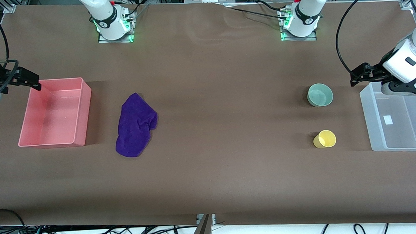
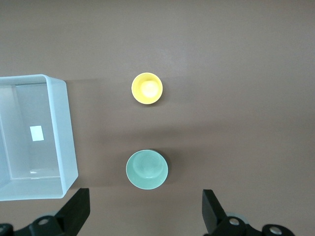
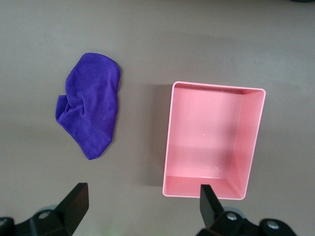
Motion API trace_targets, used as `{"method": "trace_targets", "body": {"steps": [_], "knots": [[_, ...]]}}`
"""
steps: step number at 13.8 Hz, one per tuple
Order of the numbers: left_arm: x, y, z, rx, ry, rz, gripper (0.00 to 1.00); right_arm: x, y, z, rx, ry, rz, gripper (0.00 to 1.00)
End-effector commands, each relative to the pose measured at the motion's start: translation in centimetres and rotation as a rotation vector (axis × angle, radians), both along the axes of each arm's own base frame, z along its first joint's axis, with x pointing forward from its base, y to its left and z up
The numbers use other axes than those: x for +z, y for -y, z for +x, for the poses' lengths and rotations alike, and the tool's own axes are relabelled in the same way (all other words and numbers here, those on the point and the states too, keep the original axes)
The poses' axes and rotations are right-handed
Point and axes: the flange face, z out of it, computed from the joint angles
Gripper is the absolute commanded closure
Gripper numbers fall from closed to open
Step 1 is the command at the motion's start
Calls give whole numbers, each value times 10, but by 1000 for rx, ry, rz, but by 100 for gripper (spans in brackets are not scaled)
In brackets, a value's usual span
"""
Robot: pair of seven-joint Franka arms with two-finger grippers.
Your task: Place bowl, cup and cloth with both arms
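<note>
- The bowl (image 1: 320, 95) stands upright on the brown surface (image 1: 223, 147) toward the left arm's end; the cup (image 1: 324, 139) stands nearer the front camera, apart from it.
- Both stand beside a clear bin (image 1: 367, 121), which the front view cuts off at its edge.
- The cloth (image 1: 135, 125) lies crumpled toward the right arm's end, beside a pink bin (image 1: 85, 111) and not touching it.
- The left gripper (image 1: 360, 73) hangs over the surface at the clear bin's corner, fingers (image 2: 76, 209) spread wide, holding nothing.
- The right gripper (image 1: 32, 81) hovers over the pink bin's corner, its fingers (image 3: 74, 201) also wide apart and bare.
- Both arms leave the front view at its sides, so their upper links are cut off.
</note>
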Motion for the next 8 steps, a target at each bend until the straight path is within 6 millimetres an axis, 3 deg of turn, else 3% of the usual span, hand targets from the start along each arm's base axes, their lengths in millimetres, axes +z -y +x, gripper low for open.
{"method": "trace_targets", "body": {"steps": [1, 6, 7, 8], "knots": [[5, 0, -7, 1, 17, -27, 0, 1, 1, 0, 4, 4, -3, 0], [3, -5, -7, 8, 12, -27, 0, 1, 1, 0, 0, 6, -3, 0], [-3, -7, -6, 12, 0, -27, 0, 1, 1, 0, -2, 6, -2, 0], [-25, -8, -6, 11, -43, -25, 0, -1, 0, 1, 0, 3, -2, 0]]}}
